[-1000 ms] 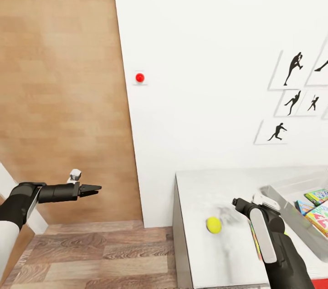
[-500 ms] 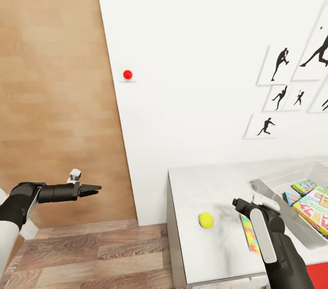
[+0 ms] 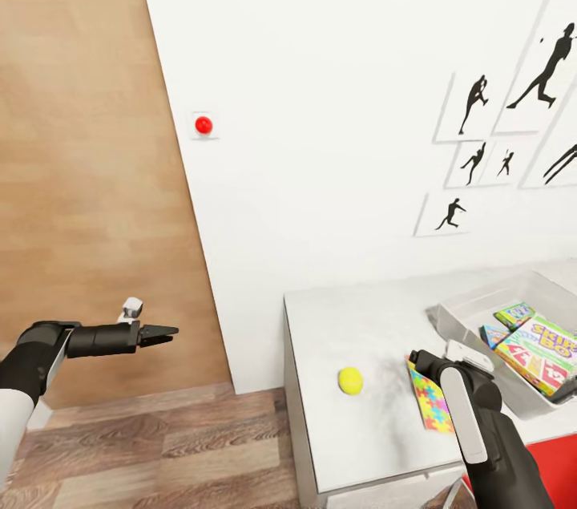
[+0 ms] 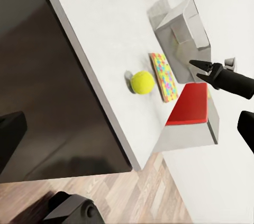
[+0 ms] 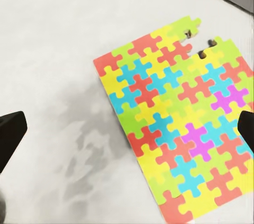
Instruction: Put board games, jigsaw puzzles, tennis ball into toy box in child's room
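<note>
- The head camera has swung right over the last second: the red button (image 3: pixel 203 125) and wall pictures (image 3: pixel 478 161) slid left, and more of the worktop (image 3: pixel 361 437) and the toy box (image 3: pixel 481 307) came into frame. The things themselves have not moved.
- The ball (image 3: pixel 350 381) sits near the worktop's left end, toward its front edge; a puzzle (image 3: pixel 429 400) lies flat just beside it, between ball and box, touching neither.
- The box, toward the worktop's far right, already holds game boxes, the SKIP-BO box (image 3: pixel 538 349) uppermost.
- The right tool (image 3: pixel 425 357) hovers released above the puzzle, jaws spread wide to either side of it in the right wrist view (image 5: pixel 174 128).
- The left tool (image 3: pixel 164 330) is held out over the floor, well apart from the worktop, fingers spread wide, holding nothing.
- Judgement: puzzle and ball are left to box; the puzzle looks next.
</note>
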